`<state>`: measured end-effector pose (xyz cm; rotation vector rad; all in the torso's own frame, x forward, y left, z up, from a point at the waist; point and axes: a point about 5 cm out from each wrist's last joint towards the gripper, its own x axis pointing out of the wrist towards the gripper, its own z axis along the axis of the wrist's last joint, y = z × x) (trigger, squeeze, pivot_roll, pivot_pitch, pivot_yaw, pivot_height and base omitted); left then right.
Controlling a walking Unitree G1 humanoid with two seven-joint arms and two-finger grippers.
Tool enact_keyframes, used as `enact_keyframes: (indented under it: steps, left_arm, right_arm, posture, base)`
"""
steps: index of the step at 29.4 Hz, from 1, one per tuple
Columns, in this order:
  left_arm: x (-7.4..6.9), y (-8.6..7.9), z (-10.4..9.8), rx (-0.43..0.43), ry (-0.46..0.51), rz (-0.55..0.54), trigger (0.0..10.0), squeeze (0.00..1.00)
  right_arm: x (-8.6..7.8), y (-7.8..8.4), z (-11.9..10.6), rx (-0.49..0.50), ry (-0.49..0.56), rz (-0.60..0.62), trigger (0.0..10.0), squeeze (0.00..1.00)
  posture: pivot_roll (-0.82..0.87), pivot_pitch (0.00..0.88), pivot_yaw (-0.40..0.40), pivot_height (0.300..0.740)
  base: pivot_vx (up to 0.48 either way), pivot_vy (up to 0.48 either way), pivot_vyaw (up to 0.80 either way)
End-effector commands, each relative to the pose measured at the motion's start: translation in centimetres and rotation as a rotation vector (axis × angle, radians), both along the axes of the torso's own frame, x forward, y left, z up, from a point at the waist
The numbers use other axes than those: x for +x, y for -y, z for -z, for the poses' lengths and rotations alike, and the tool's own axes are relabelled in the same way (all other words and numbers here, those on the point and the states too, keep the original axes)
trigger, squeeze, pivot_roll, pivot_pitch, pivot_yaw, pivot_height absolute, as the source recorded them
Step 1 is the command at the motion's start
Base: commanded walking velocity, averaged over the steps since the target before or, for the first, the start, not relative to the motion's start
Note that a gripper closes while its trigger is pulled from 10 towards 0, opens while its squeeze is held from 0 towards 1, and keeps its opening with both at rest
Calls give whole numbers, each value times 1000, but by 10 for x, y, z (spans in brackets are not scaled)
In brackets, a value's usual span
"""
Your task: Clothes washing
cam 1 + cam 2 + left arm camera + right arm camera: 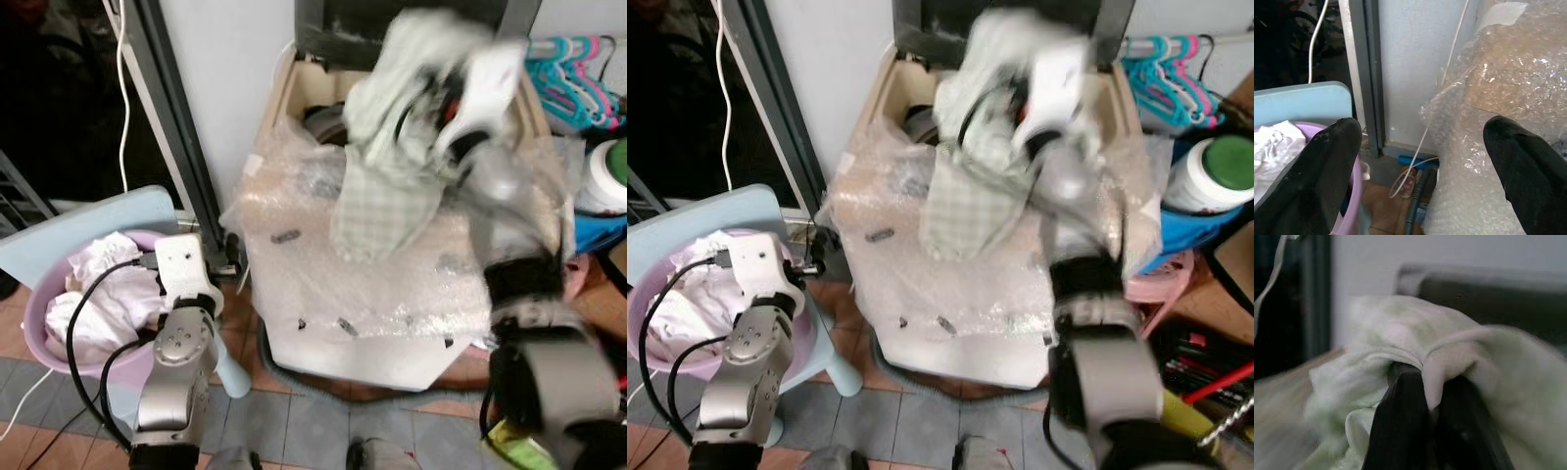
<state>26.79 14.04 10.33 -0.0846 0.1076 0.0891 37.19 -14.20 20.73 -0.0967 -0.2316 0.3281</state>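
While the right hand (1432, 396) clenches a checked cloth (377, 211), bubble wrap (392, 284) drapes the washer (294, 108).

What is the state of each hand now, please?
Left hand: open, holding nothing, low between the purple basin and the washing machine.
Right hand: closed on the pale green checked cloth, raised over the washing machine.
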Motion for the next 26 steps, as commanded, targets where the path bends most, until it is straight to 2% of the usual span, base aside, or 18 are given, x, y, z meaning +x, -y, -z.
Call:
enact_keyframes:
  steps: [1,3,7,8,13,16,17,19,20,23,24,25,26]
  left_arm:
    - [2,1,-4,5,10,4,10000,0]
    - [2,1,-4,4,8,8,10000,0]
    - [3,0,-4,5,12,6,10000,0]
    - [3,0,-4,4,13,3,10000,0]
    - [3,0,-5,14,20,5,10000,0]
    - [3,-1,-5,18,18,3,10000,0]
    - [3,0,-5,17,17,5,10000,0]
    - [3,0,-5,17,17,5,10000,0]
    - [4,1,-5,18,16,15,10000,0]
    - [4,1,-5,19,15,21,10000,0]
    - [5,2,-5,20,13,29,10000,0]
    - [5,2,-5,20,13,29,10000,0]
    - [5,2,-4,20,9,30,10000,0]
  right_arm:
    - [-3,-4,-21,17,62,-25,10000,1000]
    - [-8,-6,-17,31,44,-43,10000,1000]
    - [-22,-14,-8,42,-40,-212,10000,1000]
    - [-23,-14,-7,37,-48,-223,10000,1000]
    - [-50,-13,14,-66,-157,-416,10000,1000]
    - [-60,-8,29,-148,-219,-479,10000,1000]
    - [-62,-5,36,-181,-252,-487,10000,1000]
    - [-62,-5,36,-181,-252,-487,10000,1000]
    - [-62,1,47,-244,-308,-481,10000,1000]
    - [-61,3,52,-272,-331,-474,10000,1000]
    - [-52,11,59,-325,-362,-400,10000,1000]
    - [-52,11,59,-325,-362,-400,10000,1000]
    - [-37,24,64,-391,-390,-274,10000,1000]
  posture:
    - [-65,56,40,740]
    - [-65,56,42,740]
    - [-64,53,47,740]
    - [-63,51,46,740]
    - [-55,50,44,740]
    - [-59,50,48,740]
    - [-59,50,48,740]
    - [-59,50,48,740]
    - [-61,51,54,740]
    - [-61,51,54,740]
    - [-61,51,54,740]
    - [-61,51,54,740]
    - [-61,51,54,740]
  base:
    - [0,0,0]
    - [0,0,0]
    - [0,0,0]
    - [0,0,0]
    - [0,0,0]
    - [0,0,0]
    - [0,0,0]
    - [0,0,0]
    - [0,0,0]
    - [0,0,0]
    - [0,0,0]
    - [0,0,0]
    - [0,0,0]
